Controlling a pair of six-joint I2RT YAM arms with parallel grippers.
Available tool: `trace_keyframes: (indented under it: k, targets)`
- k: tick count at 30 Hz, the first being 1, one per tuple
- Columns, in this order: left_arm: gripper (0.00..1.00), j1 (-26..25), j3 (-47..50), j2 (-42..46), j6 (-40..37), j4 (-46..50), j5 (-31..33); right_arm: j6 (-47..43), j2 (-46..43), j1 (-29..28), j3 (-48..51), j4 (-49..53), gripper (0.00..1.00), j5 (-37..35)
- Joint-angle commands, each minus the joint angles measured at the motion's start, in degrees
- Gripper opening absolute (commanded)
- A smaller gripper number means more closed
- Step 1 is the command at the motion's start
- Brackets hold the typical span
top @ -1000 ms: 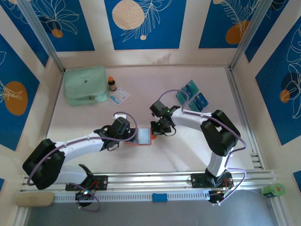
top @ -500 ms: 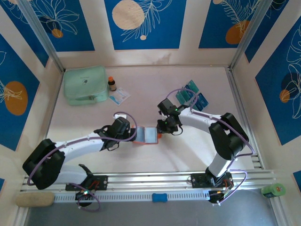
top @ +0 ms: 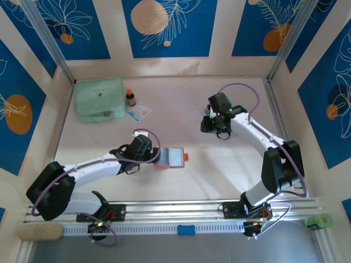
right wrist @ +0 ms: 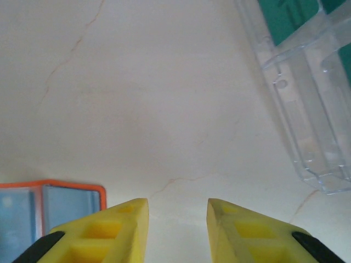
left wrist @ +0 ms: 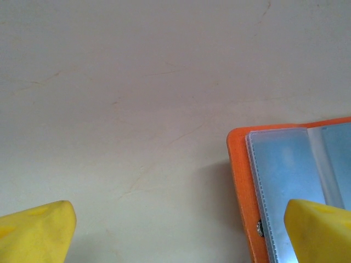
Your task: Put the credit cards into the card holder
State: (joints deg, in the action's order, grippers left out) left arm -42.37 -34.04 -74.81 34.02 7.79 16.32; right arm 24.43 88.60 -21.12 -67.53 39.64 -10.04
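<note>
The orange card holder (top: 173,157) lies open on the table, pale blue pockets up. In the left wrist view its orange rim and clear pockets (left wrist: 282,186) sit at the lower right. My left gripper (left wrist: 175,235) is open wide at the holder's left edge (top: 157,155), one yellow fingertip (left wrist: 321,230) over a pocket and nothing held. My right gripper (top: 208,125) is at the back right, open with nothing between its fingers (right wrist: 178,207). Green credit cards (right wrist: 290,13) show through a clear plastic case (right wrist: 307,126) ahead of it. The holder's corner (right wrist: 60,200) is at its lower left.
A mint-green zip pouch (top: 98,98) lies at the back left. A small brown bottle (top: 130,97) and a white-and-blue packet (top: 139,111) sit beside it. A metal frame rail (top: 281,126) runs along the right side.
My right gripper went from shut at the holder's right edge to open and swung away to the back right. The holder still lies open. The left arm stayed put.
</note>
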Motion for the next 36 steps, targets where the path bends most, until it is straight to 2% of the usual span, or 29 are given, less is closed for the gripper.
trace_keyframes:
  k: [1, 7, 20, 36]
  targets:
    - [0.98, 0.63, -2.03, 0.78, -0.8, 0.09, -0.86, -3.57, -1.34, 3.93, -3.49, 3.97, 0.38, -2.42]
    - [0.98, 0.62, -3.13, 0.54, -0.89, 0.45, -1.37, -5.8, 1.6, 6.51, -7.41, 5.86, 0.41, -4.98]
    - [0.99, 0.67, -3.97, -0.57, -0.72, 0.16, -2.34, -9.6, 10.27, 5.69, -14.2, 10.08, 0.4, -12.75]
    - [0.99, 0.62, -3.85, -0.72, -0.68, -0.37, -2.78, -12.21, 13.36, 5.15, -15.0, 11.34, 0.37, -20.75]
